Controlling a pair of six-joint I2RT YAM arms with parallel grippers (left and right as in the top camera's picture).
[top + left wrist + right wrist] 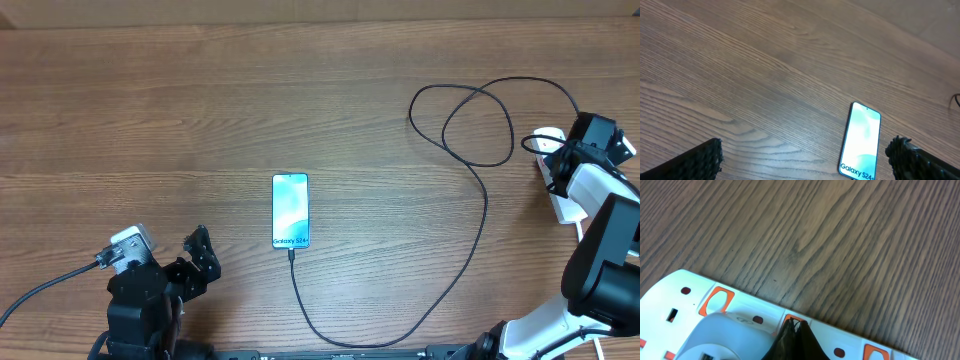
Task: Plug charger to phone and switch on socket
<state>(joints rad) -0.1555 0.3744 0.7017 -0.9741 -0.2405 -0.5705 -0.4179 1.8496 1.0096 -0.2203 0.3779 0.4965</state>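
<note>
The phone (290, 210) lies flat mid-table, screen lit, with "Galaxy S24" at its near end; it also shows in the left wrist view (860, 142). The black charger cable (480, 200) runs from the phone's near end, where its tip (291, 253) meets the phone, round in loops to the white socket strip (565, 205) at the right edge. My right gripper (558, 158) is shut, its tips (794, 323) touching an orange-red switch on the strip (747, 302), beside a white plug (725, 335). My left gripper (195, 255) is open and empty, near-left of the phone (807, 152).
Bare wooden table all round. Two more orange-red switches (716, 301) (875, 352) show on the strip. The right arm's white link (600, 190) covers part of the strip in the overhead view. A black cable (45, 285) trails from the left arm.
</note>
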